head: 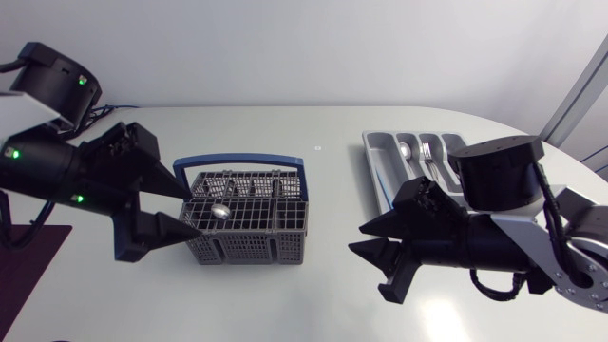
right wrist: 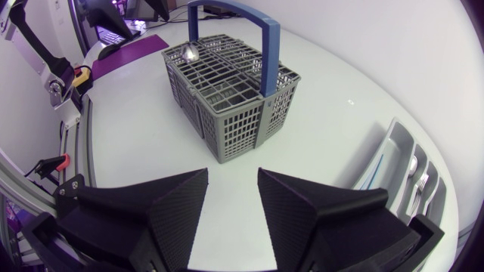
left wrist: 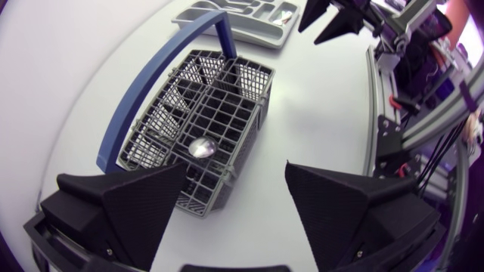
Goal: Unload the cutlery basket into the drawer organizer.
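The grey cutlery basket (head: 249,217) with a blue handle (head: 237,161) stands left of the table's middle. A spoon (head: 220,211) pokes bowl-up from its left end. My left gripper (head: 193,209) is open at that end, one finger on each side of the near corner, just short of the spoon (left wrist: 203,147). The grey drawer organizer (head: 385,157) lies at the back right, holding a spoon and forks, and is partly hidden by my right arm. My right gripper (head: 354,237) is open and empty, right of the basket (right wrist: 231,83) and pointing at it.
A dark purple mat (head: 28,256) lies at the table's left edge. Bare white tabletop separates the basket from the organizer (right wrist: 401,162), and more lies in front of the basket.
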